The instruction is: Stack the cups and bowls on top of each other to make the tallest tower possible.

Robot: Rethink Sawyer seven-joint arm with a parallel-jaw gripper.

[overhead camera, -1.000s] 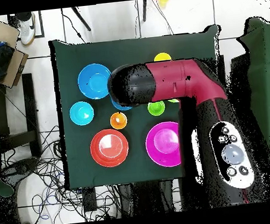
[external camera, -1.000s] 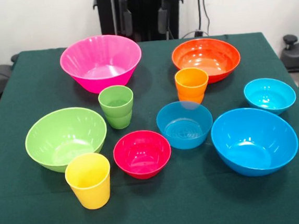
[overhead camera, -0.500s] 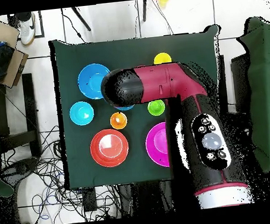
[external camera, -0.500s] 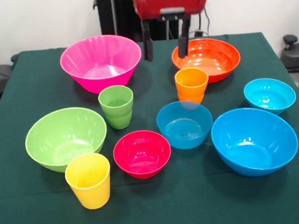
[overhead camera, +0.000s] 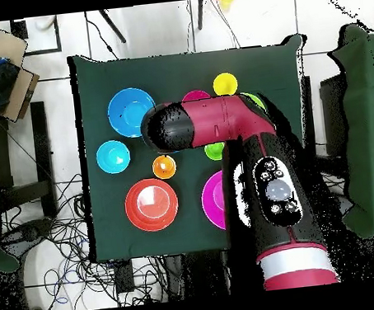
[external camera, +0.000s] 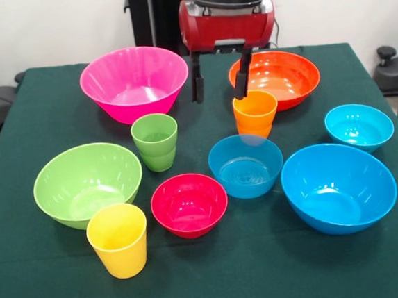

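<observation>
A: Where does the gripper [external camera: 221, 86] stand?

B: High over the middle of the table [external camera: 51, 287], about above the mid blue bowl. Its two fingers [external camera: 196, 79] hang straight down, spread apart, with nothing between them.

A: Which cup is nearest?

B: The orange cup [external camera: 255, 113]. It stands upright, mouth up, just in front of the orange bowl and behind the mid blue bowl [external camera: 246, 164]. In the front view one fingertip shows right at the cup's rim; the other shows against bare cloth toward the pink bowl.

A: So the gripper is not centred on it?

B: No. The cup lies below the gripper and farther back, toward the orange bowl. The cup's long axis is vertical, in line with the fingers. My judgement: a shift back toward the far edge is needed before descent, to get over the cup.

A: Does the overhead view confirm it?

B: Only partly. There the arm [overhead camera: 220, 123] covers the gripper. The orange cup [overhead camera: 164, 166] shows clear of it, beside the orange bowl [overhead camera: 151, 204].

A: The other cups?

B: The green cup [external camera: 155, 141] stands farther off, in front of the pink bowl. The yellow cup [external camera: 118, 239] is well apart, at the near edge beside the green bowl [external camera: 87, 182]. Nothing is stacked yet.
</observation>
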